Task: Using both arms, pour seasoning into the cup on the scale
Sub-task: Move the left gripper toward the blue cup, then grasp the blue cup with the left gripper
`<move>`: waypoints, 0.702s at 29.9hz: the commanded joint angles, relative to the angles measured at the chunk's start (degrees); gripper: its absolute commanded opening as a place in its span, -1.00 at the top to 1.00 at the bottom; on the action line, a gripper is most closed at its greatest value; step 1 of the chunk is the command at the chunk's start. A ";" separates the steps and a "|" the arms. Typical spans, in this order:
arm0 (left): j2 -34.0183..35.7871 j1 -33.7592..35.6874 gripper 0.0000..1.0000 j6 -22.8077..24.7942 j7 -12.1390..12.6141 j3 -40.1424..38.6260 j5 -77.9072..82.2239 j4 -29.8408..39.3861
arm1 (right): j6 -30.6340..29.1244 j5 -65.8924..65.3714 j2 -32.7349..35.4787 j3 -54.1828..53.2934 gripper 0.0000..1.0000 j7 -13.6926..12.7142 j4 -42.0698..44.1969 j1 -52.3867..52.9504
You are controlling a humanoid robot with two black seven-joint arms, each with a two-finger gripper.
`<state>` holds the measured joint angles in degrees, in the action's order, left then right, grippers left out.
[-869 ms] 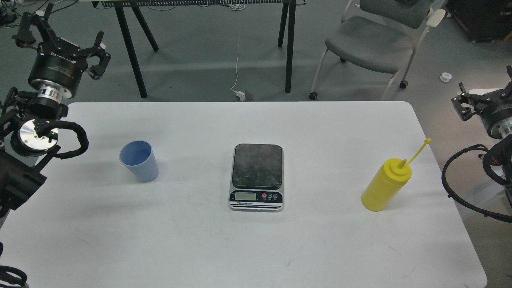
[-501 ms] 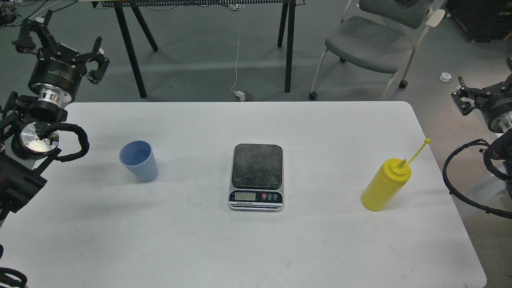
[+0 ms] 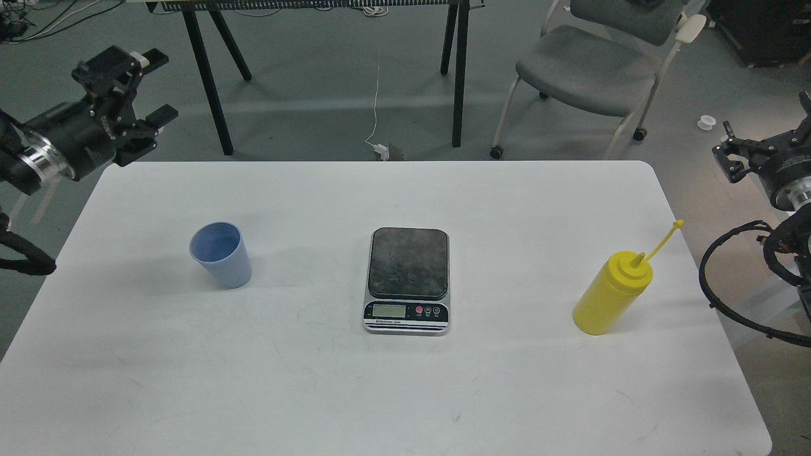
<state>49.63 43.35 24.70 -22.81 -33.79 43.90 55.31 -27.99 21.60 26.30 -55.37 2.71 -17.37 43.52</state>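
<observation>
On the white table (image 3: 317, 392): everything for the task is sitting here, spread in a row from left to right; the tabletop itself is filling most of the head view.
Grey chair (image 3: 589, 69): standing on the floor beyond the table's far right corner.
Black trestle legs (image 3: 209, 82): standing on the floor behind the table's far edge.
Left arm (image 3: 38, 158): reaching in from the left edge, hanging above the table's far left corner, well apart from the cup.
Right arm (image 3: 785, 183): coming in at the right edge, staying off the table's right side, with black cable looping below it.
Scale (image 3: 407, 278): lying flat at the table's middle, dark platform bare, silver front with display and buttons facing the near edge.
Seasoning bottle (image 3: 608, 294): standing upright on the table's right part, well apart from the scale, its thin tethered cap sticking up and to the right.
Cup (image 3: 220, 254): standing upright on the table's left part, mouth open upward, well apart from the scale.
Left gripper (image 3: 136, 88): pointing right and away, fingers spread apart and grasping nothing.
Right gripper (image 3: 728, 155): showing small and dark at the right edge, released, its fingers spread open.
</observation>
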 commanded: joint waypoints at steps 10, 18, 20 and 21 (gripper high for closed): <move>0.55 0.07 -0.84 -3.59 -1.09 1.88 41.58 1.38 | -0.01 0.46 0.42 -3.34 -1.00 0.54 0.14 -1.24; -2.52 0.25 -0.66 -13.00 -1.09 14.18 60.25 -0.55 | -0.01 0.54 0.51 -3.34 -1.00 0.54 0.14 -1.24; -3.49 0.42 -0.60 -14.49 -0.92 17.87 60.34 -1.86 | -0.01 0.54 0.51 -3.34 -1.00 0.54 0.06 -1.24; -4.01 0.51 -0.57 -14.93 -0.92 19.10 60.34 -2.74 | -0.01 0.54 0.51 -3.34 -1.00 0.54 0.06 -1.24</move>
<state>46.95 43.63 11.68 -23.91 -18.95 103.70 54.48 -27.99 22.15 26.81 -58.77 3.26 -17.22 42.27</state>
